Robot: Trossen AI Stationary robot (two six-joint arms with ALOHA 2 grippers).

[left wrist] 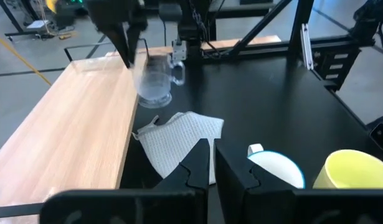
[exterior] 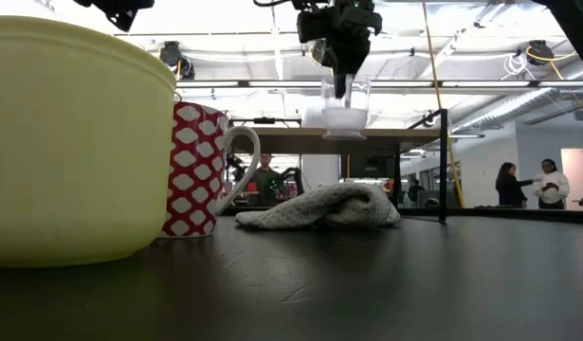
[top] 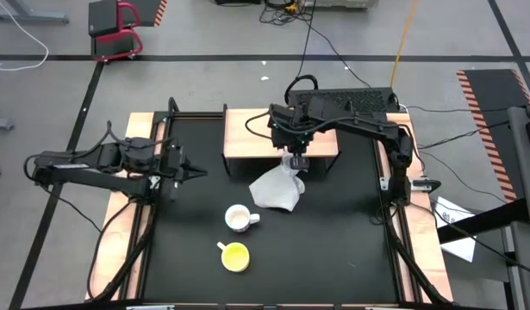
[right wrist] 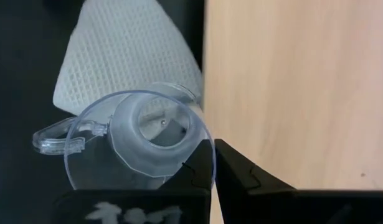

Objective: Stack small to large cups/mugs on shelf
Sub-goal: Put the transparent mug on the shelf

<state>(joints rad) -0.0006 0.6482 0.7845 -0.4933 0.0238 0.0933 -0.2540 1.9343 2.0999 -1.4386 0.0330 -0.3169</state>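
Observation:
A clear glass cup (top: 296, 162) (exterior: 345, 112) hangs in my right gripper (exterior: 341, 87) (right wrist: 214, 163) beside the near edge of the light-wood shelf (top: 247, 138) (right wrist: 291, 93), its base about level with the shelf top. Under it a grey-white cloth (top: 277, 189) lies crumpled on the black tabletop. The red-and-white patterned mug (top: 239, 218) (exterior: 201, 170) and the yellow cup (top: 235, 256) (exterior: 73, 142) stand upright on the table nearer the front edge. My left gripper (top: 196, 172) (left wrist: 213, 168) waits at the table's left, shut and holding nothing. My right gripper pinches the glass cup's rim wall (right wrist: 202, 142) on the side opposite its handle (right wrist: 51, 138), one finger inside the cup and one outside. The fingers come from above, pointing steeply down. The cup hangs below them, mouth up, clear of table, cloth and shelf.
The shelf's dark leg (exterior: 445, 161) stands at the shelf's right end. Bare black tabletop (top: 342, 232) lies to the right of the cloth and cups. People (exterior: 547, 180) stand in the room far behind the table.

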